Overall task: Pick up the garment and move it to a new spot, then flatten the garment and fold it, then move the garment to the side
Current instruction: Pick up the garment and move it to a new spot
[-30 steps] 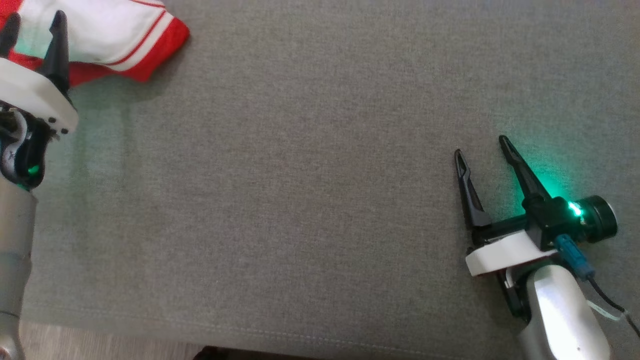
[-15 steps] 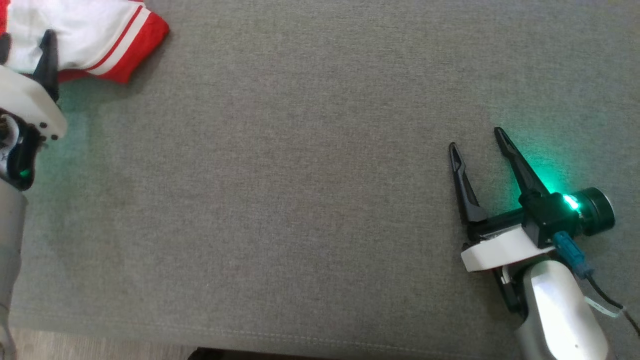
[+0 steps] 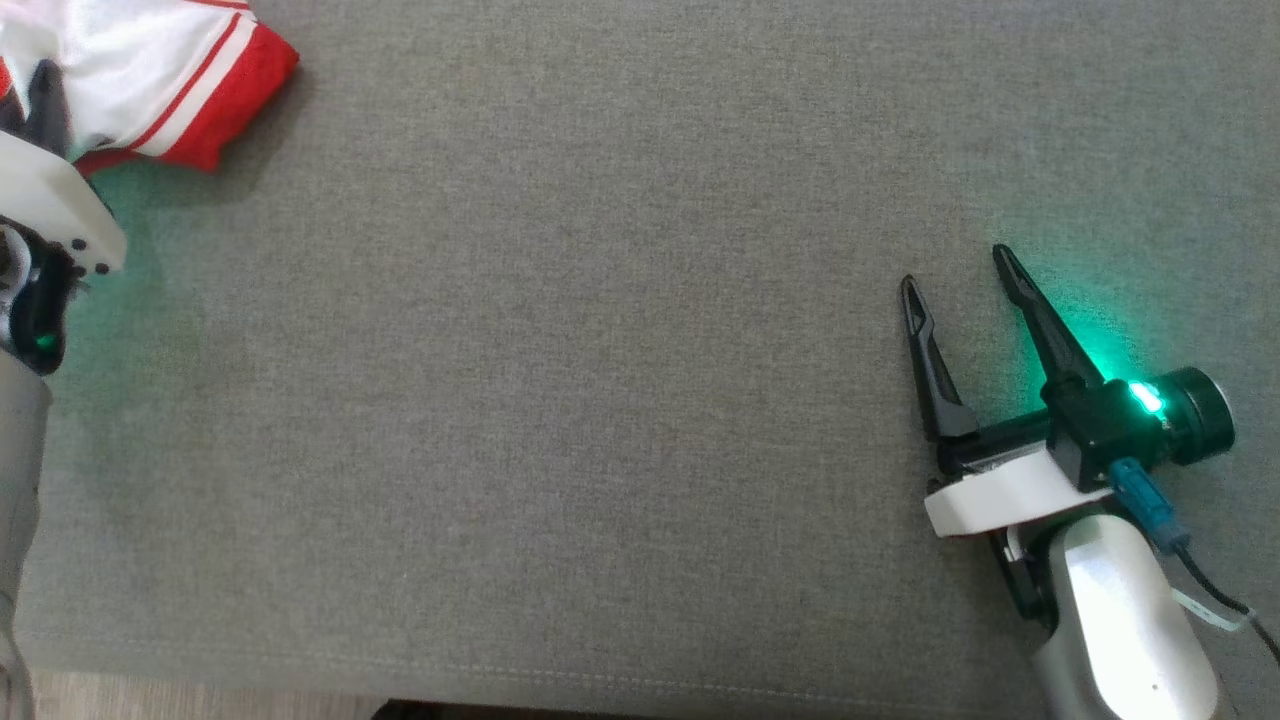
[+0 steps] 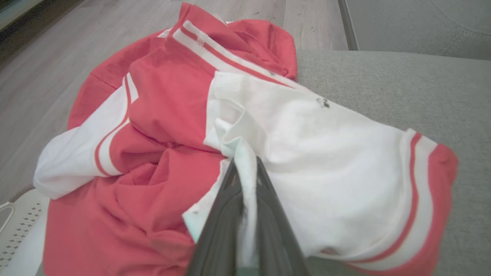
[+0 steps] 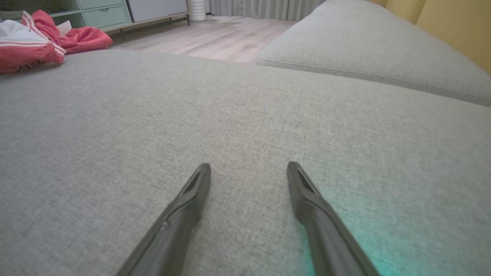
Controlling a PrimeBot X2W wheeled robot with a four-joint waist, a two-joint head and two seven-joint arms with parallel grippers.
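Two L fingers [image 4: 220,218] tight on garment [image 4: 326,161] fold; R fingers [image 5: 184,207] apart, well clear.

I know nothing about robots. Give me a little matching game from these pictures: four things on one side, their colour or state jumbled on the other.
Things:
1. left gripper
2. right gripper
3. garment
4. sofa cushion

Colour or state:
A. plain grey
B. open, holding nothing
C. shut on a white fold of cloth
D. red and white, crumpled

Pairs: 1-C, 2-B, 3-D, 4-A
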